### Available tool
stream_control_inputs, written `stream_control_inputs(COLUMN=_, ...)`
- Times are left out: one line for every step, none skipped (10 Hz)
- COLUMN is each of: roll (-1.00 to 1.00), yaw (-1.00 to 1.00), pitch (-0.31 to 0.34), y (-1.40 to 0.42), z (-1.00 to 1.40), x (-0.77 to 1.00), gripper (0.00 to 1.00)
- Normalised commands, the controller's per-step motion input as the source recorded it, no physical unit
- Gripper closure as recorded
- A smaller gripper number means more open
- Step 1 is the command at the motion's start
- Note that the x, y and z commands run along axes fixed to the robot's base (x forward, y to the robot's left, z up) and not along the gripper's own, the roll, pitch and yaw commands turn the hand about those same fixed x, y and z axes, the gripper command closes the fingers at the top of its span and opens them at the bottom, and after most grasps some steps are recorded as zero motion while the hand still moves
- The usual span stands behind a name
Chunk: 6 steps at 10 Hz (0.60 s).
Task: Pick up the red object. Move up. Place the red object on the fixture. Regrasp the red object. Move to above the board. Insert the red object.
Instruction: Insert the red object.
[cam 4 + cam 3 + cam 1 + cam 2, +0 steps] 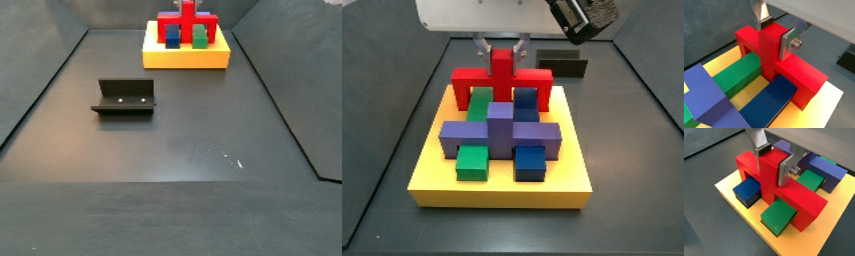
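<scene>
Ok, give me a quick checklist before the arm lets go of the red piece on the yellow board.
1. Pincer shut on the red object's stub: ok.
2. Red object upright, not tilted, in both side views: ok.
3. Red object's ends down on the board: cannot tell if fully seated.
4. Green block and blue block passing under its arms: ok.
5. Fixture empty, well away: ok.

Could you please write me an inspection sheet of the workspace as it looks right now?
Surface: dark floor, faint scuffs.
Job's things: red object upright on the board, between the fingers; fixture stands apart, bare.
Clutter: purple block, green block and blue block on the board; nothing loose seen.
Gripper: gripper above the board, silver fingers closed on the red object's stub.
Cables: nothing seen.
Surroundings: dark walls around the floor.
</scene>
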Motion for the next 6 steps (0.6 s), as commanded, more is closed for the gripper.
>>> stream_control_inputs(roll=0.00, yaw=0.00, pitch=-0.081, y=0.00, z=-0.31, x=0.00, gripper=1.00)
stream_control_inputs(roll=-0.02, yaw=0.00, pitch=-0.097, y=0.00, z=-0.47, x=0.19, gripper=1.00)
stream_control_inputs(roll=-0.02, yaw=0.00, pitch=-0.091, y=0.00, z=-0.49, x=0.28, gripper=1.00)
stream_control_inputs(roll=0.00, yaw=0.00, pitch=-0.073, y=0.00, z=-0.43, x=0.21, gripper=1.00)
stream_control_inputs(roll=0.00, yaw=0.00, pitch=-0.089, y=0.00, z=-0.41, x=0.00, gripper=1.00)
stream_control_inputs(roll=0.00, yaw=0.00, pitch=-0.081, y=0.00, z=-0.35, x=0.00, gripper=1.00)
